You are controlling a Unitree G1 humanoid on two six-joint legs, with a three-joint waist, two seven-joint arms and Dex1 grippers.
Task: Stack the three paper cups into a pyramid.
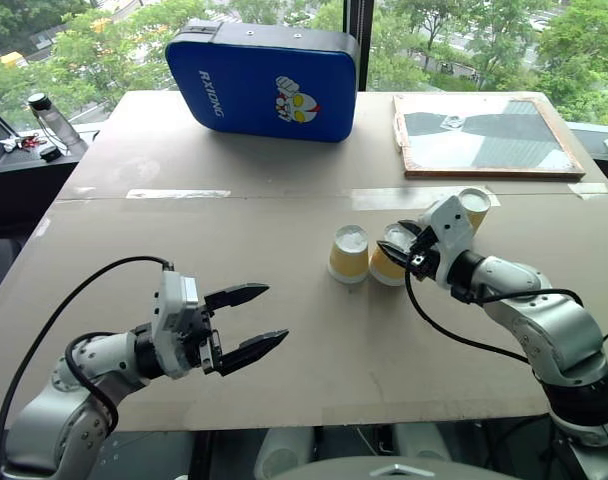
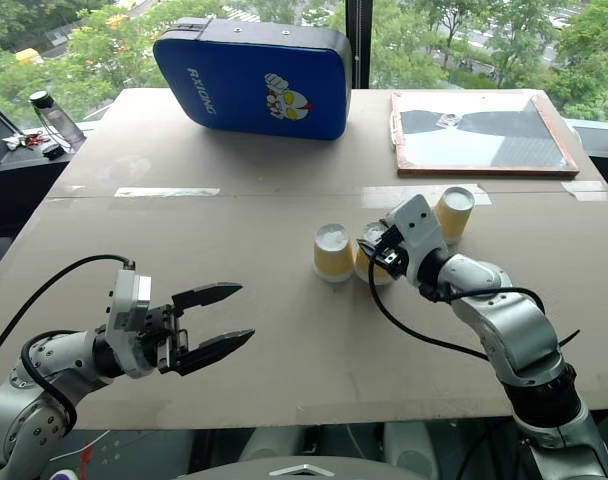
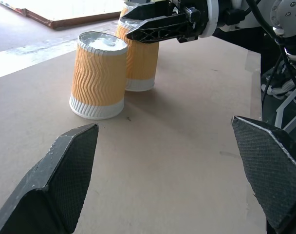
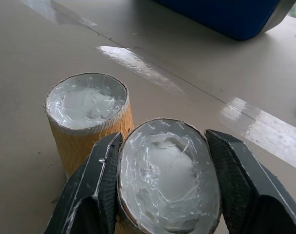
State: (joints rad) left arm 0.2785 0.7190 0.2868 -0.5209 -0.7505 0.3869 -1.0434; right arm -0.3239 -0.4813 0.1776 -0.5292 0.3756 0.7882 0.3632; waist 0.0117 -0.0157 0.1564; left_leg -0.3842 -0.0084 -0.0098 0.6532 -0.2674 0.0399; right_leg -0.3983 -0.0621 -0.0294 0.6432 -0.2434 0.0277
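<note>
The counter (image 1: 234,300) is a wide tan board with strips of clear tape across its middle. At its far edge lies a blue padded case (image 1: 262,80) with a cartoon print, and to the far right a wood-framed board (image 1: 484,135) lies flat.

Left tool (image 1: 252,322): it hangs over the near left part of the counter, fingers spread wide apart, nothing between them, well apart from all cups.

Right tool (image 1: 396,250): it is clamped on the middle cup (image 4: 170,187); its two fingers press the cup's sides so that the upturned base is squeezed into an oval.

The three paper cups, yellow-orange with ribbed sides: all are upside down, white base up, right of centre on the counter. The left cup (image 1: 349,253) stands free on the counter, just beside the clamped cup; whether the two touch cannot be told. The right cup (image 1: 474,207) sits behind the right tool, farther from the robot, partly hidden by the wrist. No cup rests on another.
</note>
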